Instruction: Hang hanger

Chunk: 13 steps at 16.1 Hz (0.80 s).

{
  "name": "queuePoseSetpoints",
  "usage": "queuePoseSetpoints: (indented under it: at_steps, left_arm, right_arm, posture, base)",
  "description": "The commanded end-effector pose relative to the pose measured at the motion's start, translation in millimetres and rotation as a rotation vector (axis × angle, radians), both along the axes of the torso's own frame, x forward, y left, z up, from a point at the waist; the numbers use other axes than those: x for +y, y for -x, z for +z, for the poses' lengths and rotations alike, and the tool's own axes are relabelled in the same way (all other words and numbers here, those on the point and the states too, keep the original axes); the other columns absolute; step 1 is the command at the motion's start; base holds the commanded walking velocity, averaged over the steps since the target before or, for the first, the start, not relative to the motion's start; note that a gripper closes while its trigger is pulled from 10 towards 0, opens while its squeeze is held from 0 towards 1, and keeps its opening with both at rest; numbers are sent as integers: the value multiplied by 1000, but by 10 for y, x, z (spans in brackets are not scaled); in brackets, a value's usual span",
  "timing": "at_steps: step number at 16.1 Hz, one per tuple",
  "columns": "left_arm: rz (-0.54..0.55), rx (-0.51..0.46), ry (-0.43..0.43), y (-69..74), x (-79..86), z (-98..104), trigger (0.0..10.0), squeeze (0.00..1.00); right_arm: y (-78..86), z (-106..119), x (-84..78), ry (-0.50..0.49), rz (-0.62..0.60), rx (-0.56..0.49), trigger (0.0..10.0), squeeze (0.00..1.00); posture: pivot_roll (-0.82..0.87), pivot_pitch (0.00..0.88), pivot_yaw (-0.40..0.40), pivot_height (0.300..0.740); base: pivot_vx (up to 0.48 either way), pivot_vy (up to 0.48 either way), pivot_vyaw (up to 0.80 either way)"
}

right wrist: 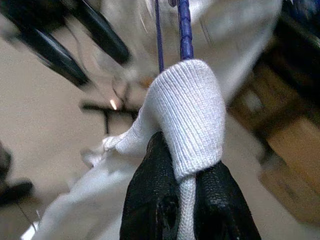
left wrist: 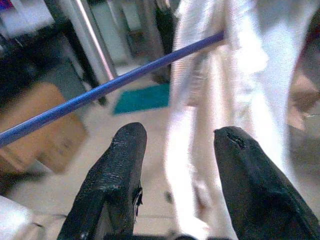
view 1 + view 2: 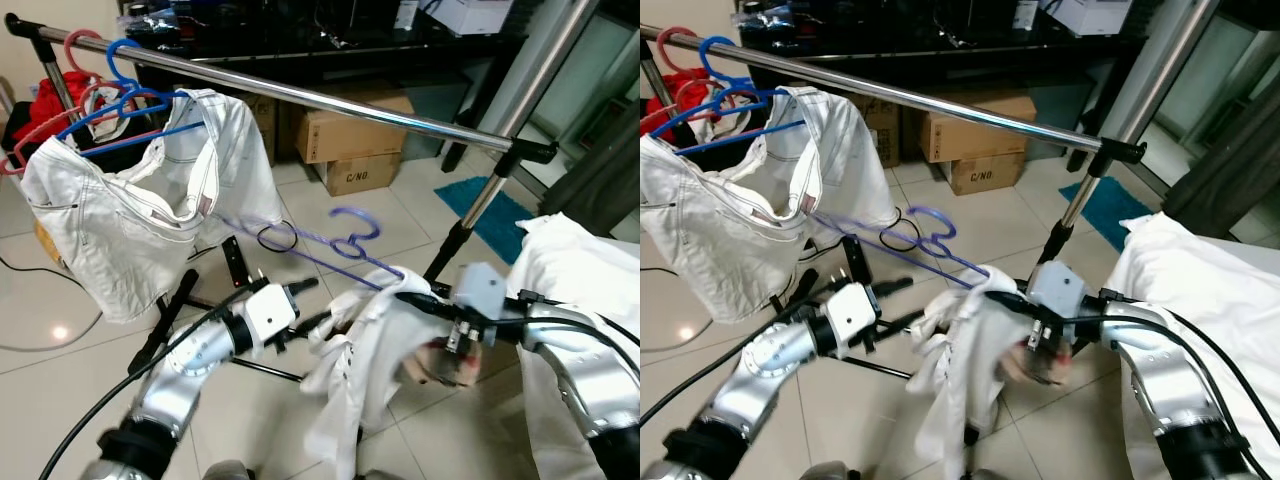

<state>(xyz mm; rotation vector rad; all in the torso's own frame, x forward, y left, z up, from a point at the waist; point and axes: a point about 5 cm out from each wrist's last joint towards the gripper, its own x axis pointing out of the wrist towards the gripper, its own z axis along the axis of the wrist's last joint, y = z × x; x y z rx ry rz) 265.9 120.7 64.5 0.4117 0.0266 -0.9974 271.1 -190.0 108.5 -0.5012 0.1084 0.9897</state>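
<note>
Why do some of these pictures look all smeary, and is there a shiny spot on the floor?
Left wrist view: the white garment and background are smeared, while the left tool's black fingers look sharper. Right wrist view: the knit cloth at the right tool is crisp, the floor behind blurred. Left eye view: a small bright glare on the floor tiles, and the metal rail gleams.
</note>
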Motion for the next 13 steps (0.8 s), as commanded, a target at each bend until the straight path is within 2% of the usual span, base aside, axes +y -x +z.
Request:
queuePoseSetpoints:
  at_steps: [1,3,5,7,9,11,12,13]
  left_arm:
    - [-29,40,12,45,-70,-32,10000,0]
    - [-52,29,-7,76,-108,-32,10000,0]
    - [-81,-7,-42,79,-126,8,10000,0]
    - [-95,-93,-89,29,-109,148,10000,0]
    - [-47,-228,-193,-130,63,342,10000,0]
    - [-7,-265,-203,-227,183,497,10000,0]
    - [-2,-262,-215,-240,213,511,10000,0]
    - [10,-257,-272,-262,321,491,10000,0]
  right_arm:
    - [-59,47,-31,24,-29,-38,0,0]
    - [-79,61,-43,31,-41,-49,0,0]
    - [-96,32,-109,84,-62,-62,0,0]
    - [-117,-31,-212,179,-82,-95,0,0]
    - [-95,-56,-236,221,-71,-115,0,0]
    - [-80,-67,-227,226,-57,-120,0,0]
    - [-79,-67,-223,221,-51,-123,0,0]
    - [-77,-59,-208,207,-39,-129,0,0]
  posture:
    - [90,20,-78,740]
    - [87,20,-81,740]
    - [87,21,-84,740]
    - [89,22,-85,740]
    - [85,27,-87,740]
    - [85,27,-87,740]
    - [85,27,-87,740]
    - [86,27,-86,740]
  base:
    - [0,0,0]
    - [0,0,0]
    - [0,0,0]
    - [0,0,0]
    - [0,0,0]
    - [0,0,0]
    - [0,0,0]
    - [0,0,0]
